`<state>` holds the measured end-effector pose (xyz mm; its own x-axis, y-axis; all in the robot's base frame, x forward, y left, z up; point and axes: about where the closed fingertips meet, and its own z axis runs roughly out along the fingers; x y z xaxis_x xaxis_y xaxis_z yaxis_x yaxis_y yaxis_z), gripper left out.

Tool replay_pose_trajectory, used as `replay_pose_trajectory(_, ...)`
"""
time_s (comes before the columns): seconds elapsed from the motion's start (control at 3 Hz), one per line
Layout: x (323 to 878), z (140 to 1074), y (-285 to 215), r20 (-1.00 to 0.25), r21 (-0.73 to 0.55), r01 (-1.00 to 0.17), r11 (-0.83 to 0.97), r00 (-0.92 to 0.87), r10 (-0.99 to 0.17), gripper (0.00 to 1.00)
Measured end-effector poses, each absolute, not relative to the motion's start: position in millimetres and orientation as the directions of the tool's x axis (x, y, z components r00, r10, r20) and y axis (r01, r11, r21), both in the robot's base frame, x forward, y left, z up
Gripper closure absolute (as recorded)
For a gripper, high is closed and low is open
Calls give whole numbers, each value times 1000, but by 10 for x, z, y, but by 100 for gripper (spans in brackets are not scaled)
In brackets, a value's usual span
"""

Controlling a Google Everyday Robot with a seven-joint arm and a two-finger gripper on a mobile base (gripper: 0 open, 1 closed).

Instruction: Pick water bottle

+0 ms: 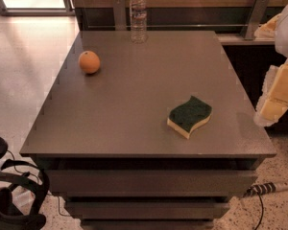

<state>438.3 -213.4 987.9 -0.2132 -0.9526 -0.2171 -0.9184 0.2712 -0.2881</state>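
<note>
Big picture first: a wide grey flat-topped desk [134,104] fills the view, with drawer fronts stacked beneath its near edge and speckled pale floor [19,71] around it. Over at the right edge, the white and pale-yellow gripper [277,97] hangs just off the desk's right side, well apart from everything on top; whether it is spread or pressed together, I cannot tell from here. On the desk, right of centre towards the near side, lies a wavy sponge [190,116], dark green on top and yellow below. The small clear ribbed plastic water bottle [138,16] with its white cap stands upright at the far edge, near the middle, untouched. Left of it and nearer, a round orange fruit [89,62] sits alone.
</note>
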Motion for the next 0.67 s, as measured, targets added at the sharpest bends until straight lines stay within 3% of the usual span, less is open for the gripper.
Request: replay_pose_trajectory(0.67,4628,9924,-2181,-281,-254,-913,319,-246,-928,0)
